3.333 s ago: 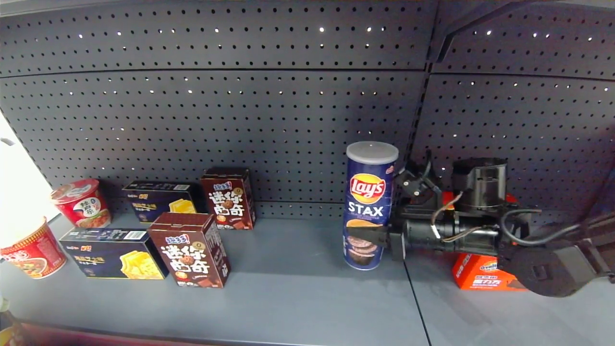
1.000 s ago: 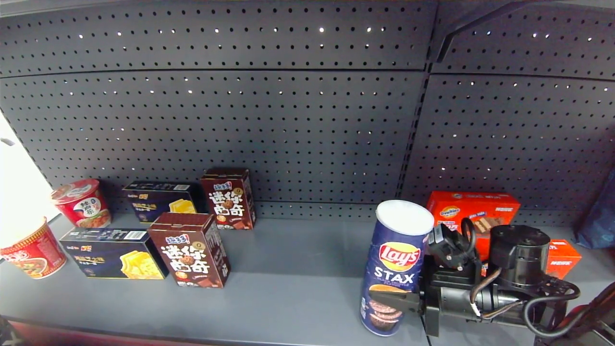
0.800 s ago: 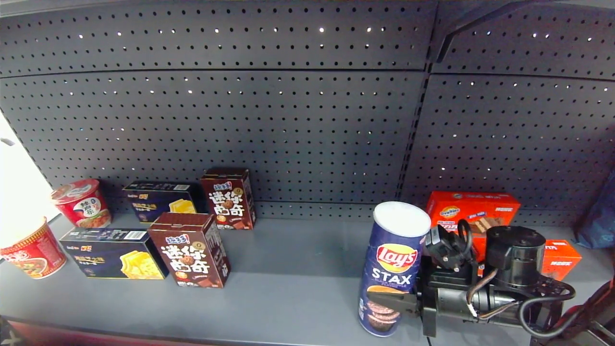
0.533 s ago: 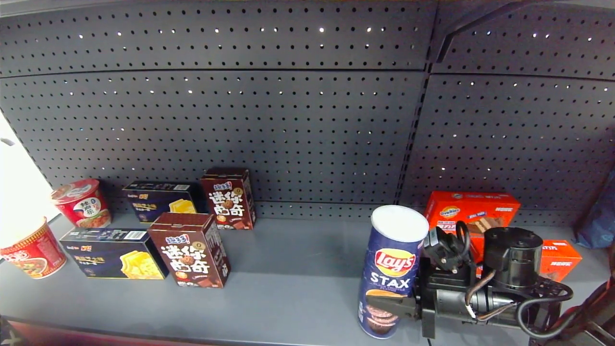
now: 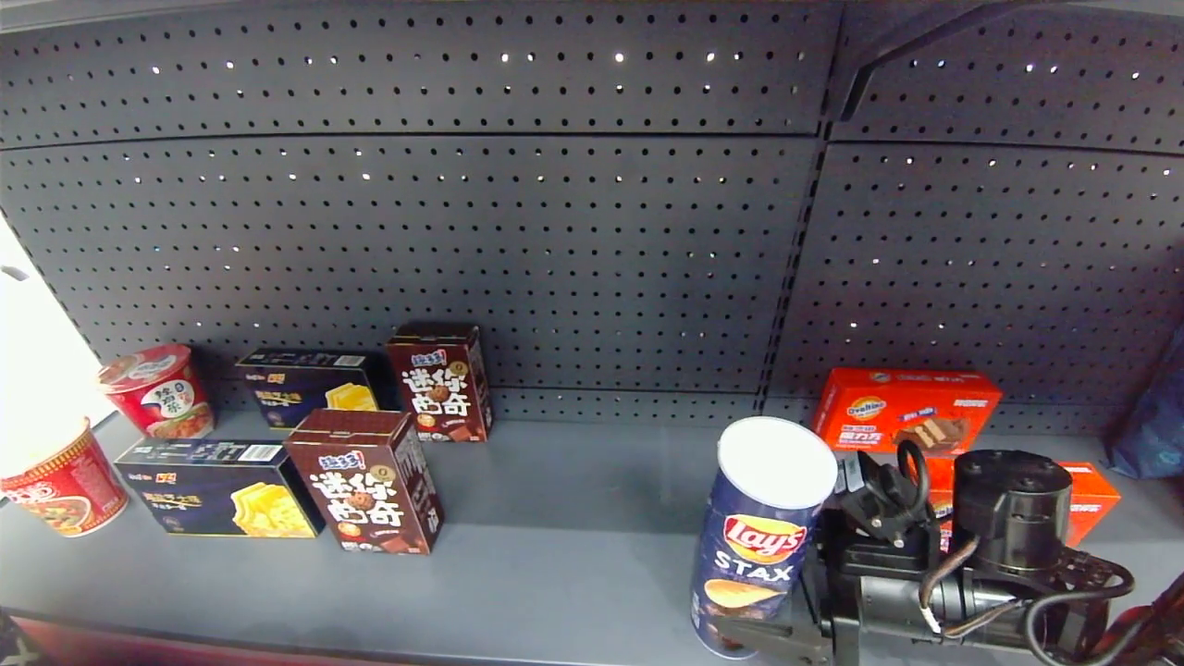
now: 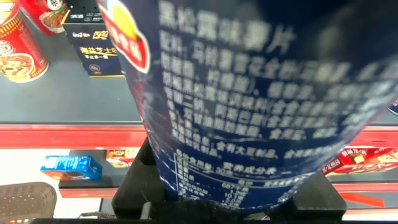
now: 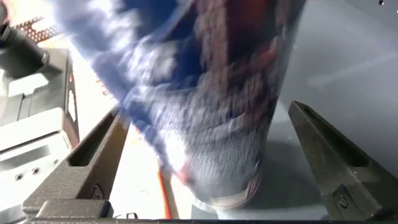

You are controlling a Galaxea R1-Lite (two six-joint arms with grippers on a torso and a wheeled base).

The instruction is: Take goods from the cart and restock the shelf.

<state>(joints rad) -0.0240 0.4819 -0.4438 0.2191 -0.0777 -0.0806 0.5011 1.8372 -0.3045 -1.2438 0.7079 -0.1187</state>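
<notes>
A dark blue chips can (image 5: 763,546) with a white lid stands at the front edge of the grey shelf (image 5: 555,555), right of centre, its top leaning toward me. My right gripper (image 5: 754,629) sits low around its base. In the right wrist view the can (image 7: 205,93) is between the two spread fingers (image 7: 93,162) and tilted against them. The gripper (image 7: 205,115) looks open. My left gripper (image 6: 227,183) is shut on a second blue chips can (image 6: 249,93), held below the shelf's front.
Two red noodle cups (image 5: 157,388), dark blue boxes (image 5: 222,486) and brown boxes (image 5: 370,481) take up the shelf's left. Orange boxes (image 5: 906,412) stand behind my right arm. A perforated back panel (image 5: 555,231) closes the shelf. Free room lies between the brown boxes and the can.
The right gripper brought the can from the back of the shelf to its front edge. In the last half second the gripper sank lower and the can tipped toward me.
</notes>
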